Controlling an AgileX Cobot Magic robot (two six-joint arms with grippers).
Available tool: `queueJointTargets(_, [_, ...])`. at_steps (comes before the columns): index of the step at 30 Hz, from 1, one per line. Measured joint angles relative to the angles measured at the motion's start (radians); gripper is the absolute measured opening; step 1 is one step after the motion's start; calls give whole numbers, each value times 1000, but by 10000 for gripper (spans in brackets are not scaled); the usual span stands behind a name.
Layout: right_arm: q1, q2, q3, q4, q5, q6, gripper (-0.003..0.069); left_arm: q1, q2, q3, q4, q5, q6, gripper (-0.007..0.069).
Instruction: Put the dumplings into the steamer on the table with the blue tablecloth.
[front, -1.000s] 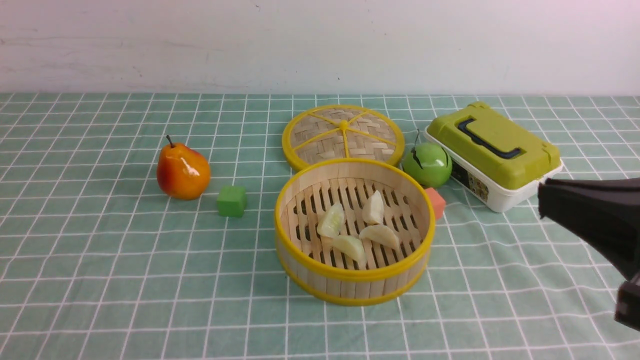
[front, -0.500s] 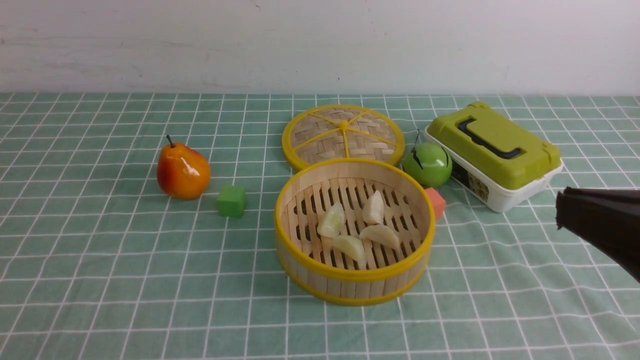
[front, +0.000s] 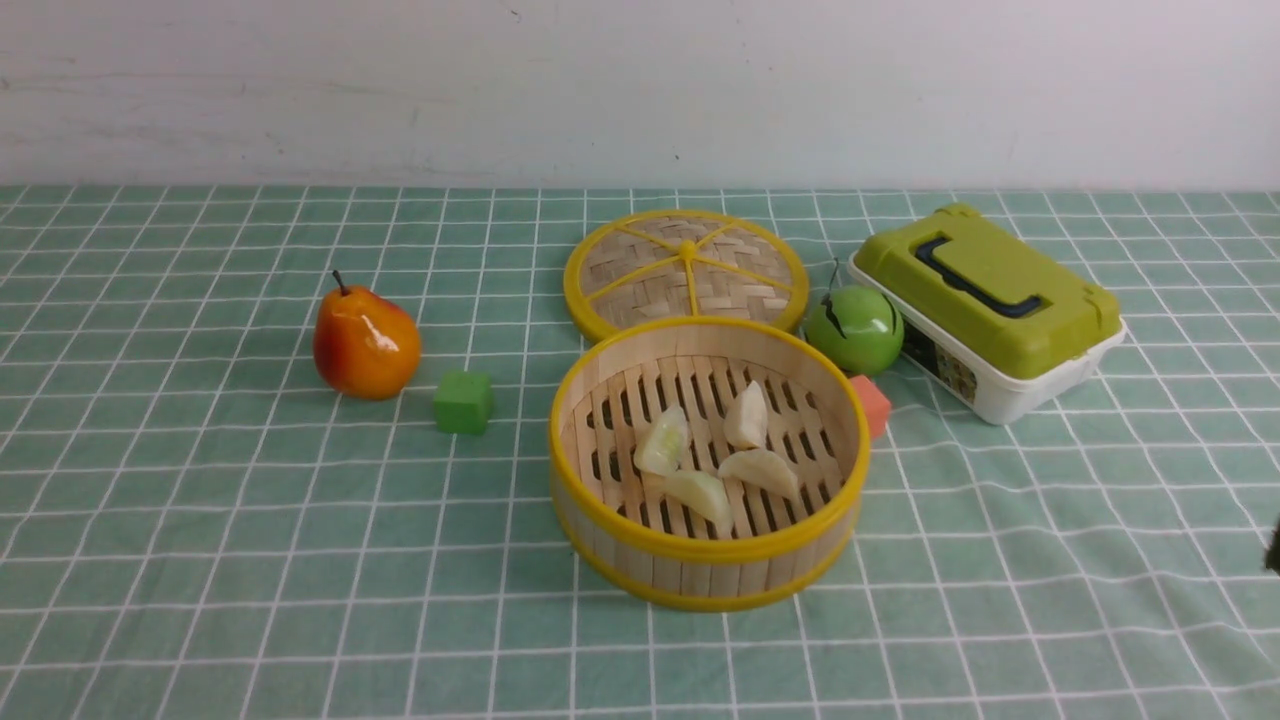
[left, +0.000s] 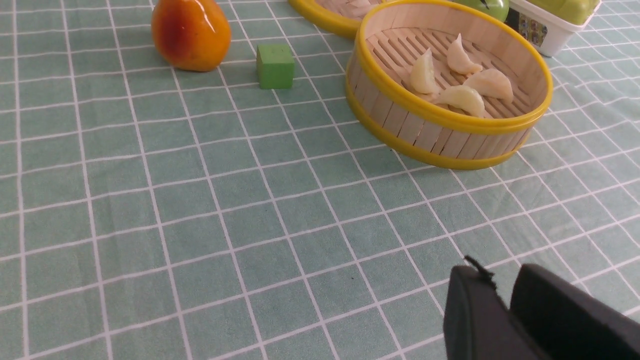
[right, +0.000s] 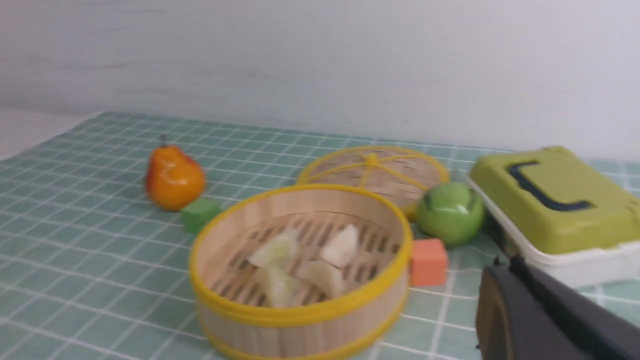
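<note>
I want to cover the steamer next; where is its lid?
Front view: the lid lies flat on the tablecloth directly behind the steamer, right of centre, the green apple by its right edge.

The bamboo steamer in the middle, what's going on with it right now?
All four dumplings already lie on the slatted floor of the steamer. Its lid lies flat on the tablecloth behind it. Neither arm is handling anything. The right arm's fingers are closed and empty, off to the steamer's right. The left arm's fingers hover empty over the cloth, apart from the steamer. The job looks done.
</note>
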Motion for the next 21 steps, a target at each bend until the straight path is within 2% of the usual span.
queueJointTargets(2, [-77, -108, 90, -130, 15, 148, -22, 0, 0, 0, 0, 0, 0, 112])
queueJointTargets(4, [-130, -163, 126, -207, 42, 235, -22, 0, 0, 0, 0, 0, 0, 113])
queueJointTargets(6, [-203, -256, 176, -308, 128, 396, -22, 0, 0, 0, 0, 0, 0, 114])
queueJointTargets(8, [-245, -292, 203, -371, 195, 483, -22, 0, 0, 0, 0, 0, 0, 114])
queueJointTargets(14, [-257, -301, 228, -416, 265, 516, -22, 0, 0, 0, 0, 0, 0, 120])
queueJointTargets(18, [-257, -302, 228, -413, 286, 403, -22, 0, 0, 0, 0, 0, 0, 122])
queueJointTargets(21, [-257, -302, 228, -404, 292, 371, -22, 0, 0, 0, 0, 0, 0, 125])
